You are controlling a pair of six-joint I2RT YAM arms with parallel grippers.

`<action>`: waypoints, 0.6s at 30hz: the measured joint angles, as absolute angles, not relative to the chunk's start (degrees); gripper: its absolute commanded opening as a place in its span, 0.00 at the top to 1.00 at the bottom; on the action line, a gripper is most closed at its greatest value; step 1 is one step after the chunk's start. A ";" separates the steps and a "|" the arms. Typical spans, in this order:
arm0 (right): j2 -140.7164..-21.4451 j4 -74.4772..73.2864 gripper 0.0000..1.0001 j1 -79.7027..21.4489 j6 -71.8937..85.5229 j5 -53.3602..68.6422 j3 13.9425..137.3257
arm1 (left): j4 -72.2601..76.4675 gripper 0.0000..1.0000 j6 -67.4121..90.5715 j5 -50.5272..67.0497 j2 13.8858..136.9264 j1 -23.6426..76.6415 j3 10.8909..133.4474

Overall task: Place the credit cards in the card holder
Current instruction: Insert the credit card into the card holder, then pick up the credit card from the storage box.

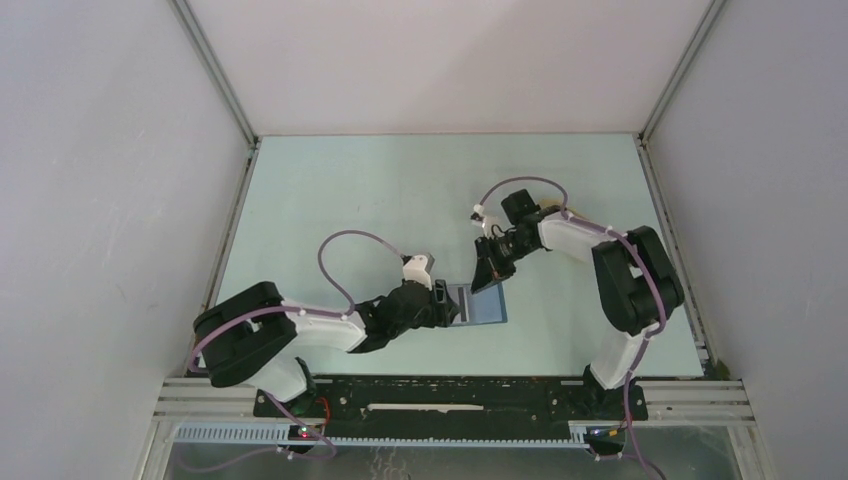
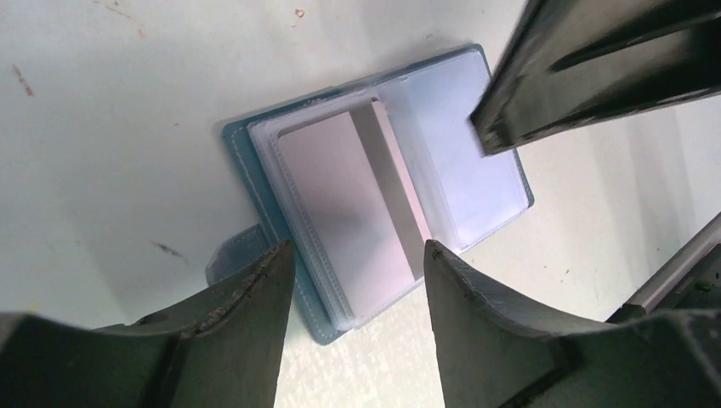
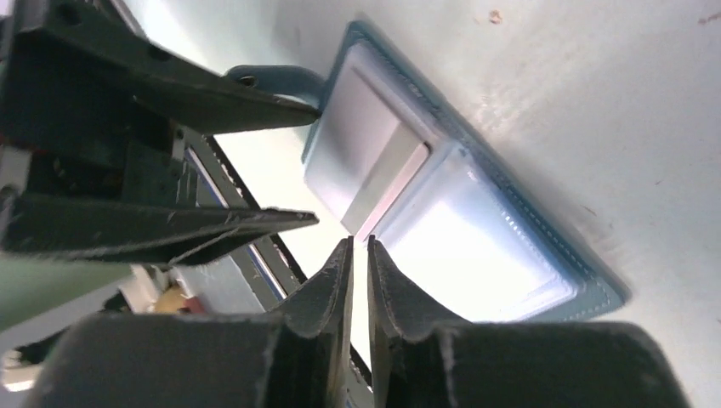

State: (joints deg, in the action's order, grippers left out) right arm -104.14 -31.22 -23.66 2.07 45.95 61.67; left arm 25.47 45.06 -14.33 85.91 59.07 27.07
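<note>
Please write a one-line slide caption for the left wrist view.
Open left gripper over the open card holder with a card inside, right gripper close by.

— What do we have here apart from the job itself?
— We see a pale green tabletop (image 1: pixel 400 190), with white walls (image 1: pixel 100 200) standing at its left, far and right edges.
— And along those edges?
— Metal rails (image 1: pixel 232 215) run down the left and right edges. A slotted white strip (image 1: pixel 230 433) lies beyond the near edge.
— Any marks?
— We spot a small brown speck (image 2: pixel 299 13) and a dark scuff (image 2: pixel 166 249) on the surface.
</note>
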 measured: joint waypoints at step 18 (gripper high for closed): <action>-68.99 -41.47 0.24 -2.66 -22.65 47.62 65.10 | 27.24 0.00 25.50 -20.25 58.43 59.05 23.31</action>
State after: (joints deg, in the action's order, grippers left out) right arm -68.99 -41.47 -2.66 -22.65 47.62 65.10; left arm 27.24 25.50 -20.25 58.43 59.05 23.31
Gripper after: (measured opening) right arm 0.564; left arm 0.932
